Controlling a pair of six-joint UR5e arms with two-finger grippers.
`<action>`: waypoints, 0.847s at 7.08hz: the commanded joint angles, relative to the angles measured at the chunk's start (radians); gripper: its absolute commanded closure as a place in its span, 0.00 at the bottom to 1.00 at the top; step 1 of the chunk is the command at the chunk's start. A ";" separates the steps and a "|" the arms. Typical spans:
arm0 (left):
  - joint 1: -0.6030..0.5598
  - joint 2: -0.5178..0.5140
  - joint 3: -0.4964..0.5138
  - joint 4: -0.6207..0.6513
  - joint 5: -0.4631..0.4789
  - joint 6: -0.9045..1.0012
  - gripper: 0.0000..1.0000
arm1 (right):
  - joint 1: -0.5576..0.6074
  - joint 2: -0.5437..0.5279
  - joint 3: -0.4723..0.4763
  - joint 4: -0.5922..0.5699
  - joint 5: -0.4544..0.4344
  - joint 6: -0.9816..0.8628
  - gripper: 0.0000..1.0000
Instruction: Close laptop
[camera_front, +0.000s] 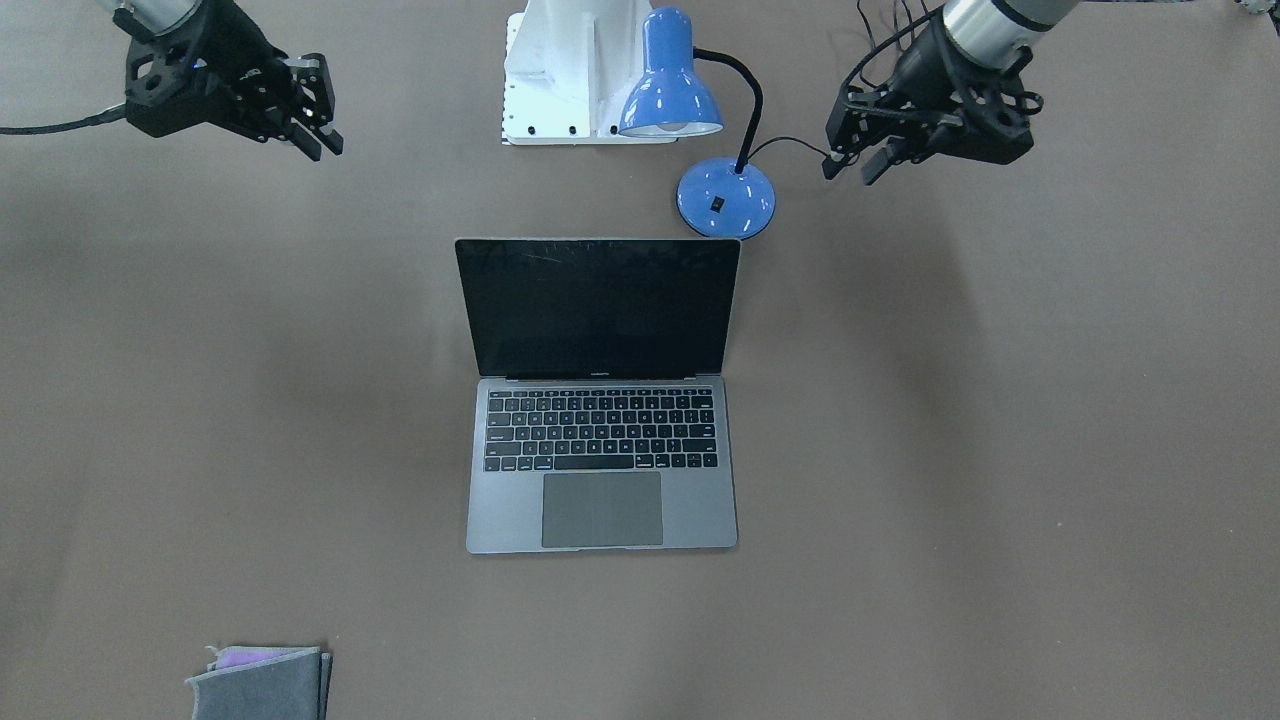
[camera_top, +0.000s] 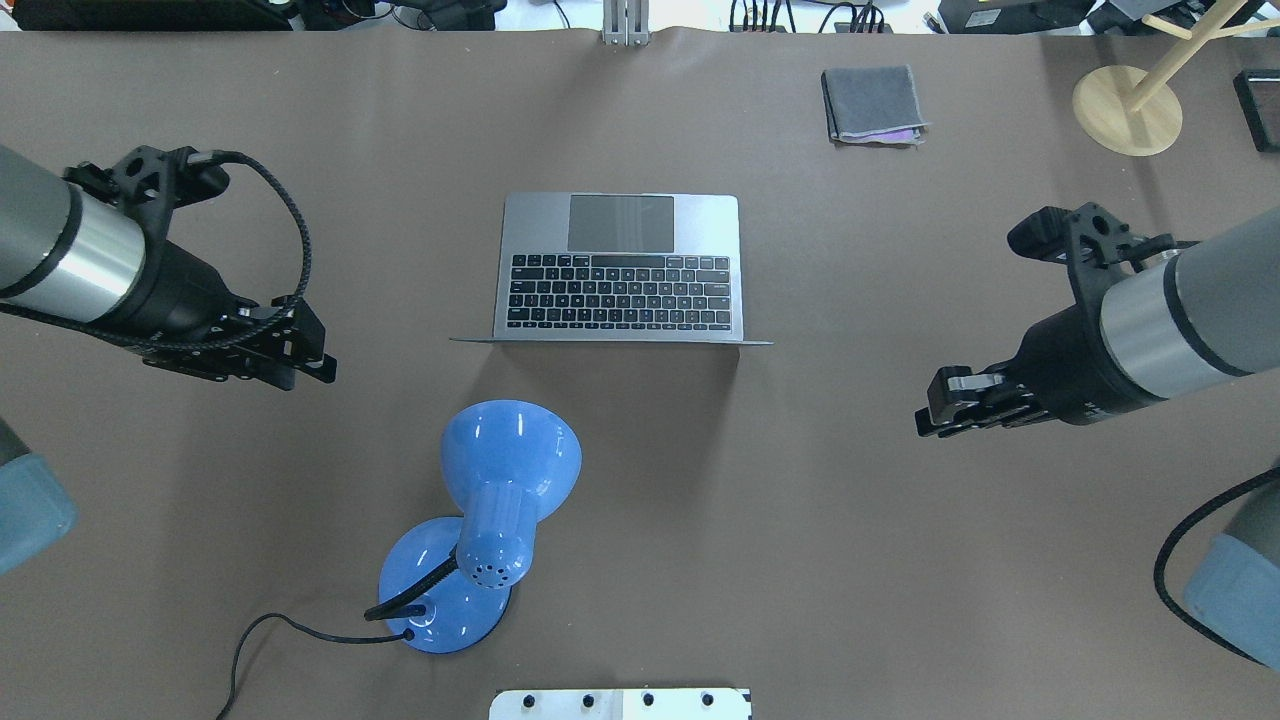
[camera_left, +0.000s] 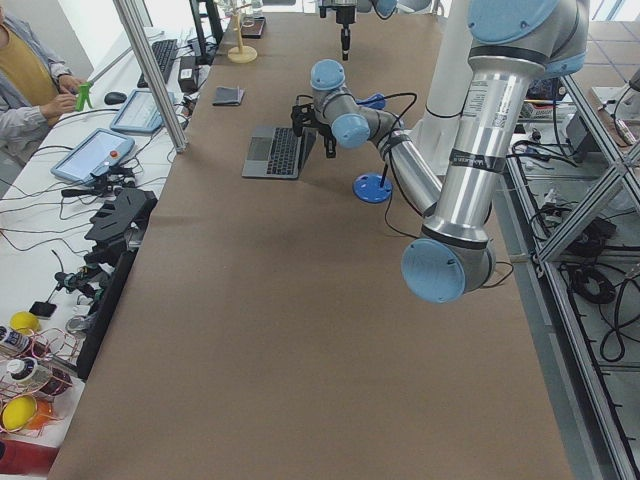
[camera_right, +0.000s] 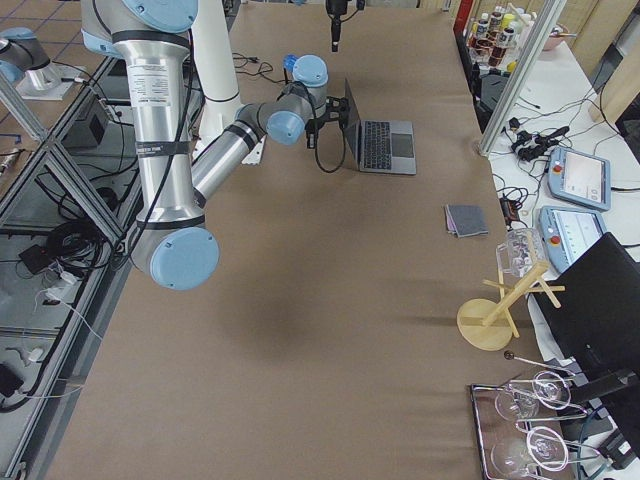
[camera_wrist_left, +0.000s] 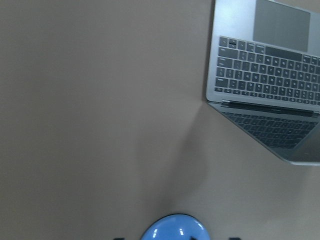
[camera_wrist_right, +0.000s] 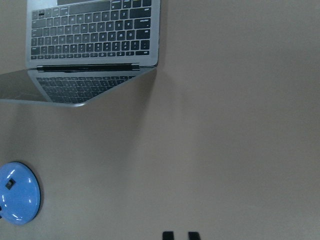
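Two grippers hang above the table (camera_front: 1000, 450), one to each side of the laptop (camera_front: 600, 400), and neither has hold of anything. The left gripper's (camera_front: 850, 170) fingers stand well apart; in its wrist view only their dark tips show, at the bottom edge, with a wide gap between them. The right gripper's (camera_front: 322, 145) fingers are drawn close together, with just a narrow slit between the tips in its wrist view. Both grippers are well clear of the laptop and of the lamp (camera_front: 668, 90).

One laptop sits in the middle of the table, open. Its flat grey metal base lies on the brown covering, and the black screen stands roughly upright. The back of the lid faces the robot, and the black keys and large rectangular trackpad face the far side.

One blue desk lamp stands behind the lid, toward the robot's left, near it but not touching. It has a glossy round base, a black bendable neck and a bell-shaped shade.

One folded grey cloth (camera_front: 262, 683), with a purple layer showing at its edge, lies at the far edge on the robot's right. Further right stands one pale wooden stand (camera_top: 1127, 110) with a round foot.

The table covering is matte, smooth and brown.
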 joint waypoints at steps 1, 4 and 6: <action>0.077 -0.085 0.052 0.001 0.048 -0.060 1.00 | -0.124 0.075 -0.005 -0.005 -0.127 0.103 1.00; 0.180 -0.137 0.071 0.001 0.195 -0.081 1.00 | -0.188 0.127 -0.031 -0.007 -0.225 0.134 1.00; 0.194 -0.158 0.085 -0.005 0.272 -0.080 1.00 | -0.215 0.245 -0.097 -0.046 -0.418 0.132 1.00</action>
